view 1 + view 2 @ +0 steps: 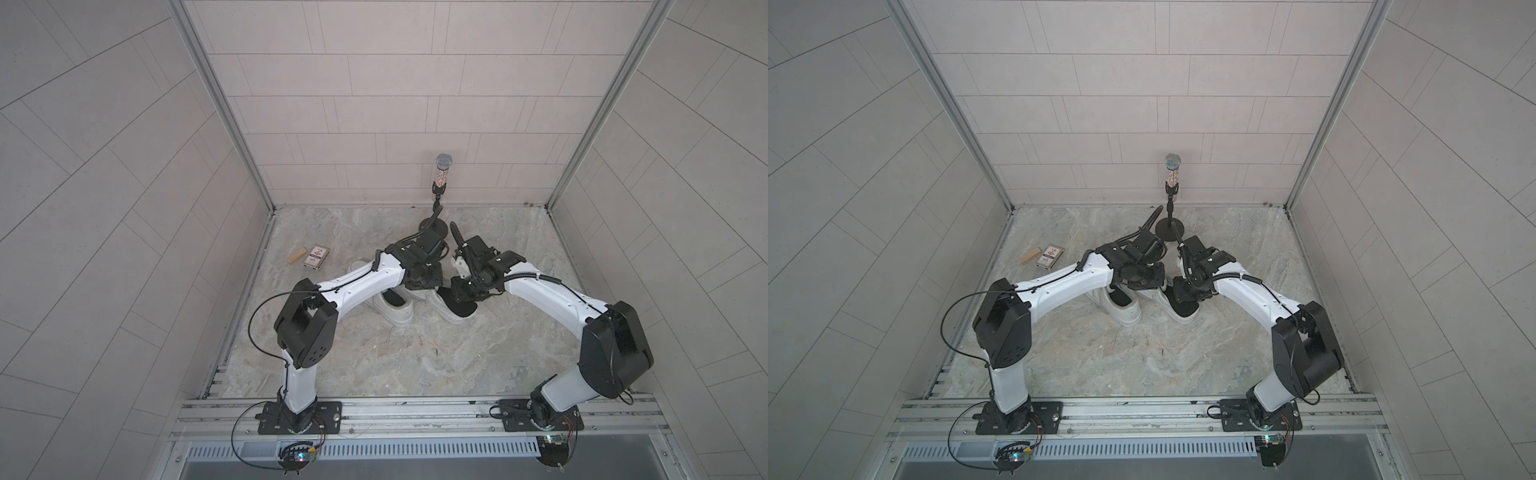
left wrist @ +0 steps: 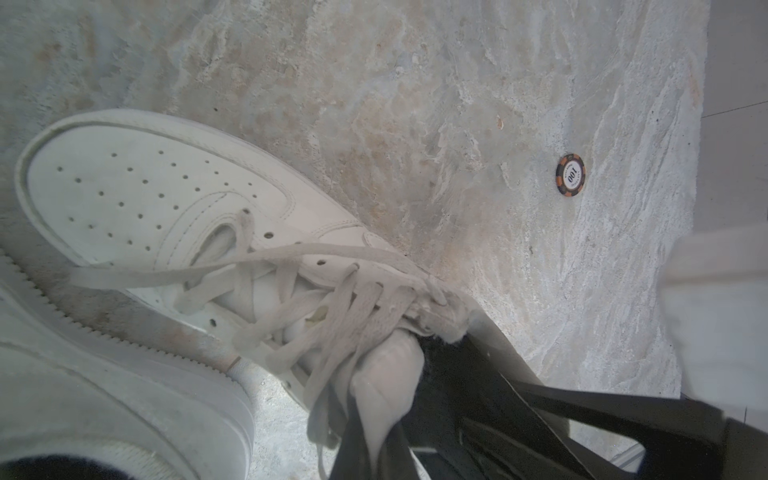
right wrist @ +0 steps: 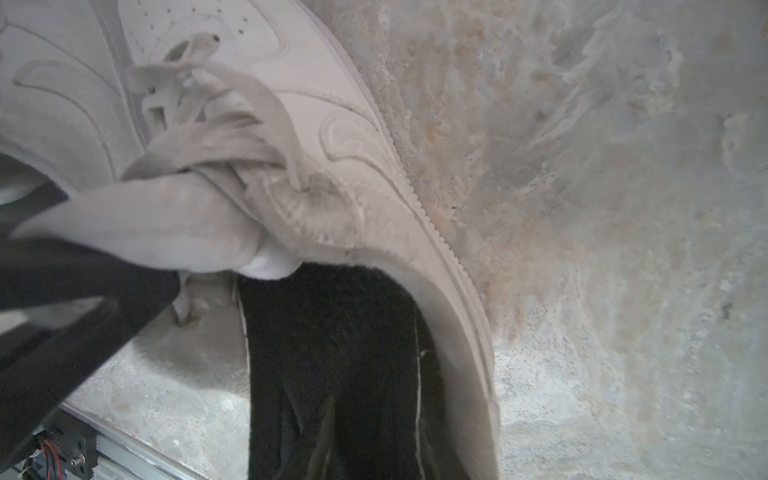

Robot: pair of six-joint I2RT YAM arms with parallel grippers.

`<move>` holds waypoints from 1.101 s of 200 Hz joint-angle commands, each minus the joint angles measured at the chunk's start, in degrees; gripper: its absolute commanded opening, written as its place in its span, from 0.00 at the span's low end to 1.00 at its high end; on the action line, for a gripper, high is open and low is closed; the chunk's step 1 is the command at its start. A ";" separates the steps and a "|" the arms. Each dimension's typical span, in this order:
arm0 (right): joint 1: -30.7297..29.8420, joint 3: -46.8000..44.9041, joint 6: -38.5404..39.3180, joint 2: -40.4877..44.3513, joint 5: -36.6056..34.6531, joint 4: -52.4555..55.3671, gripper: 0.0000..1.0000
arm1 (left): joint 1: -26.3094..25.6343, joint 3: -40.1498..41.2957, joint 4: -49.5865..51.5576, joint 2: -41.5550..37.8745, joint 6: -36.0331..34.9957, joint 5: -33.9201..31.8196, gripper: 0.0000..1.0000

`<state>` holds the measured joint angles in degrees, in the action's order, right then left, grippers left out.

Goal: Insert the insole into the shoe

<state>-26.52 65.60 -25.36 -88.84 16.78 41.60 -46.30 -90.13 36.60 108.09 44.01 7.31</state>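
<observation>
Stone tabletop [image 1: 374, 365] roomy around shoe [image 1: 444, 311], insole [image 1: 463, 309] edge inside its collar

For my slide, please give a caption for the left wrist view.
Left hand pinching the tongue of a laced white sneaker, a poker chip lying apart on the marbled table.

From above, the wrist is covering the tips of the right gripper [image 1: 465, 294], and up close I am failing to tell its dark jaws from the black insole [image 3: 332, 340]. The shoe [image 3: 365, 166] is running off the frame. The left gripper [image 2: 399, 399] is blurring around the tongue [image 2: 384, 361]; the card box [image 1: 316, 256] print is showing too small.
</observation>
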 commanded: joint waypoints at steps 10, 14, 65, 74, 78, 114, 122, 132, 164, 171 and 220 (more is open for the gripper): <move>-1.07 -1.94 -1.55 -1.55 -1.04 1.42 0.17 | -0.90 1.09 -1.88 -3.58 0.77 -0.93 0.00; -1.06 -2.18 -1.33 -1.19 -0.76 1.13 0.15 | -0.93 1.14 -1.89 -3.67 0.66 -1.18 0.00; -3.69 -5.53 6.72 3.84 -0.58 -5.06 0.07 | -0.97 1.46 -2.26 -4.05 0.64 -2.37 0.00; -4.55 -6.32 8.98 4.27 -1.03 -6.01 0.07 | -0.91 1.29 -2.48 -3.95 0.64 -1.98 0.00; -4.89 -6.63 9.88 4.52 -1.30 -6.53 0.07 | -0.97 1.19 -2.57 -3.92 0.64 -1.75 0.00; -6.18 -11.25 16.68 8.24 -3.24 -11.95 0.06 | -0.96 1.43 -2.87 -3.94 0.84 -1.30 0.00; -6.17 -12.17 17.29 9.28 -2.86 -13.02 0.06 | -0.90 1.54 -2.76 -4.03 0.89 -1.37 0.00; -6.17 -13.30 17.74 11.03 -1.83 -14.52 0.05 | -0.92 1.71 -2.67 -4.22 1.14 -1.68 0.00; -6.41 -18.24 17.63 14.74 -1.13 -19.53 0.05 | -0.85 1.71 -3.27 -4.49 1.48 -2.13 0.00; -6.59 -19.02 18.16 14.65 -2.42 -19.93 0.04 | -0.81 1.62 -3.29 -4.47 1.28 -2.05 0.00; -7.49 -19.52 22.81 17.66 -0.67 -18.58 0.05 | -0.74 1.88 -4.78 -4.12 1.61 -0.91 0.00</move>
<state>-32.64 46.52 -7.18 -72.82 13.23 20.75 -47.05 -88.29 36.29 106.37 44.64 6.79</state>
